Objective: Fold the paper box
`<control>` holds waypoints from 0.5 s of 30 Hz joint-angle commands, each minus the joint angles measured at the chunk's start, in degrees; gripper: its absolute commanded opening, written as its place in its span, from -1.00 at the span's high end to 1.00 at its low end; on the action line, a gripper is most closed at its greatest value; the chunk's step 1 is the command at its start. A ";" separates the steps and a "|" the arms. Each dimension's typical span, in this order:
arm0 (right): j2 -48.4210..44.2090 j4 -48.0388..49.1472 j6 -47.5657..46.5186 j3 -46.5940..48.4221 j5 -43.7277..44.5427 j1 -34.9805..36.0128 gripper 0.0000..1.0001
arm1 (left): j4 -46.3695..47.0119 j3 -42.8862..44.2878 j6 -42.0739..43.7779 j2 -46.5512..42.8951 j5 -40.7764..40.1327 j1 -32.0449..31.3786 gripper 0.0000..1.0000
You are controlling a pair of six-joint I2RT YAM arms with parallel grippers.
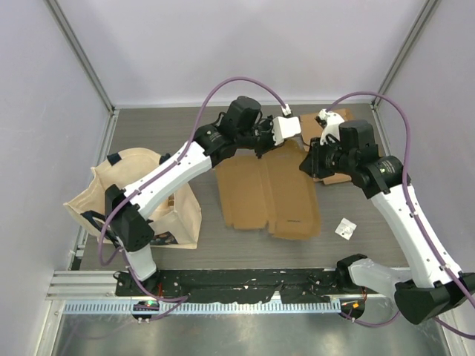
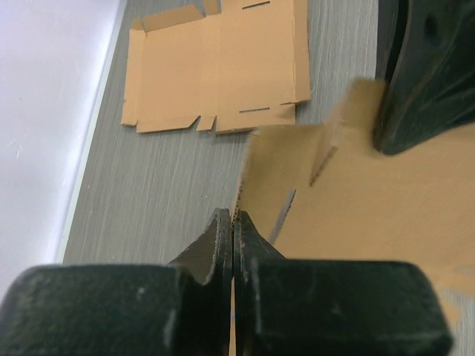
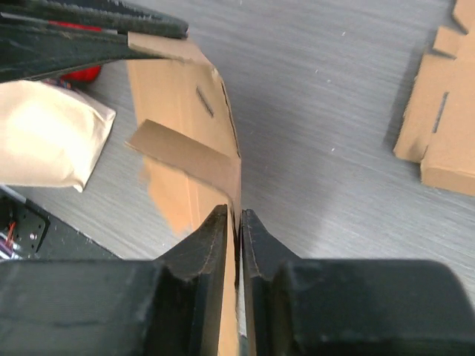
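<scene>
The paper box is a brown cardboard sheet (image 2: 386, 200) held off the table between both arms over mid-table. My left gripper (image 2: 234, 220) is shut on one edge of it, the jaws pressed together on the thin board. In the right wrist view a slotted panel and a folded flap of the same sheet (image 3: 185, 111) rise ahead. My right gripper (image 3: 239, 216) is slightly open around its edge; the board lies against the left finger and a sliver of gap shows beside the right one. The right gripper's dark body (image 2: 427, 74) touches the sheet's far side.
A second flat cardboard blank (image 1: 267, 189) lies at the back right, also in the left wrist view (image 2: 215, 67). A beige cloth bag (image 1: 148, 200) stands at the left. A small white crumpled piece (image 1: 345, 228) lies near the right arm. White walls enclose the table.
</scene>
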 commanded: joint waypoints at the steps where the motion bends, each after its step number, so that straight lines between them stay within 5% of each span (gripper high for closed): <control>1: -4.26 7.51 3.47 -0.29 4.60 0.22 0.56 | 1.75 -1.01 -2.11 -5.96 -0.52 0.16 1.00; 8: -10.24 14.64 2.42 -6.18 3.65 0.22 0.20 | 6.34 -8.39 -8.79 -13.53 0.27 0.25 1.00; 15: -12.79 18.25 -1.70 -10.76 -1.45 0.14 0.16 | 12.57 -18.50 -19.34 -21.08 3.59 2.79 1.00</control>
